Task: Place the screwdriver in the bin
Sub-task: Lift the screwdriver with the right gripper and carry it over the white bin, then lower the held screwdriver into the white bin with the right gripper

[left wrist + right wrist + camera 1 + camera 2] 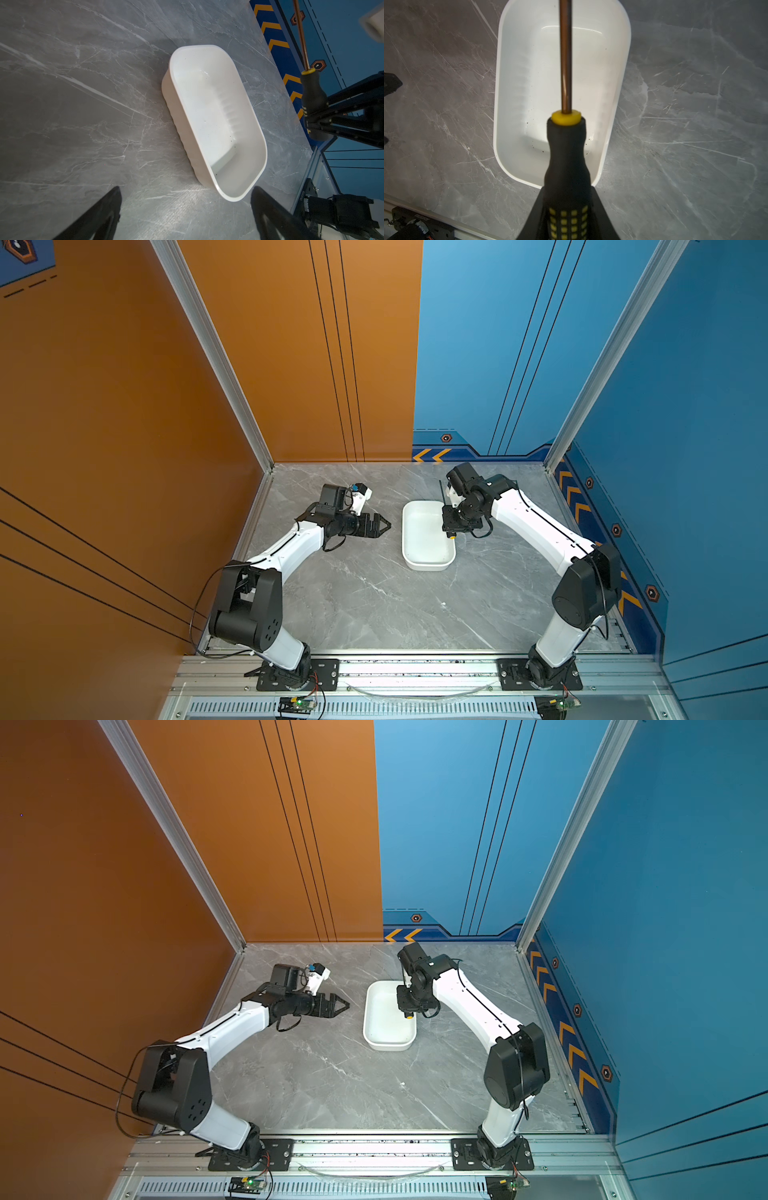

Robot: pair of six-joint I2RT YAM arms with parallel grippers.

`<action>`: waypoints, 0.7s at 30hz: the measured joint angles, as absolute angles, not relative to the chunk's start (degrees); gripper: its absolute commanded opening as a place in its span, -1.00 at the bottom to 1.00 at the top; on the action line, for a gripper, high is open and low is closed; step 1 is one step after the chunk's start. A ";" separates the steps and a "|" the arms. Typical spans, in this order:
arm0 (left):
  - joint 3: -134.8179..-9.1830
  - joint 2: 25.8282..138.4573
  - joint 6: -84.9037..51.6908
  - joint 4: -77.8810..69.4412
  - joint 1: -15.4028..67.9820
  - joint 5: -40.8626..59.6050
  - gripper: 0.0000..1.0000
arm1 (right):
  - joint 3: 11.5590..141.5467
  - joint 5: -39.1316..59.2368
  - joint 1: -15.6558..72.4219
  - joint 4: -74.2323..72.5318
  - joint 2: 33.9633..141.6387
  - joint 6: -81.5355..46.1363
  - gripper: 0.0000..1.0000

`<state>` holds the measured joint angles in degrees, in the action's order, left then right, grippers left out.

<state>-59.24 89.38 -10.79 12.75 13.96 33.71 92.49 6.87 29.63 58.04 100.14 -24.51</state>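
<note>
While the right tool (568, 193) is clamped on the screwdriver (566, 153) by its black, yellow-dotted handle, I see the screwdriver raised over the bin (497, 104), touching neither the rim nor the floor. Its thin coppery shaft runs along the bin's length toward the far edge of the worktop (374, 605), and its yellow end cap points toward the near edge. In both top views the bin (428, 566) sits nearer the far edge than the near one, a little right of the middle, with its long sides running far to near.

The left tool (386, 526) hovers just left of the bin, holding nothing, with its fingers (104, 207) spread wide. Open grey marbled stone stretches from the bin to the near edge.

The bin is glossy white plastic with rounded corners, a ribbed long wall and dark specks on its floor.
</note>
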 measured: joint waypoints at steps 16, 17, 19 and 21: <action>-57.60 89.38 -10.79 12.60 14.06 33.69 0.96 | 87.42 6.00 35.11 55.22 104.51 -37.41 -1.00; -57.47 89.38 -10.81 12.47 14.06 33.69 0.96 | 87.29 6.00 35.11 55.02 104.77 -37.65 -1.00; -57.30 89.38 -10.81 12.43 14.06 33.67 0.96 | 87.24 6.04 35.09 54.78 105.45 -38.26 -1.00; -57.21 89.38 -10.81 12.40 14.06 33.69 0.96 | 87.24 6.28 34.98 54.54 106.39 -38.72 -1.00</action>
<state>-57.21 89.38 -10.81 12.40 14.06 33.69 87.24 6.28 34.98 54.54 106.39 -38.72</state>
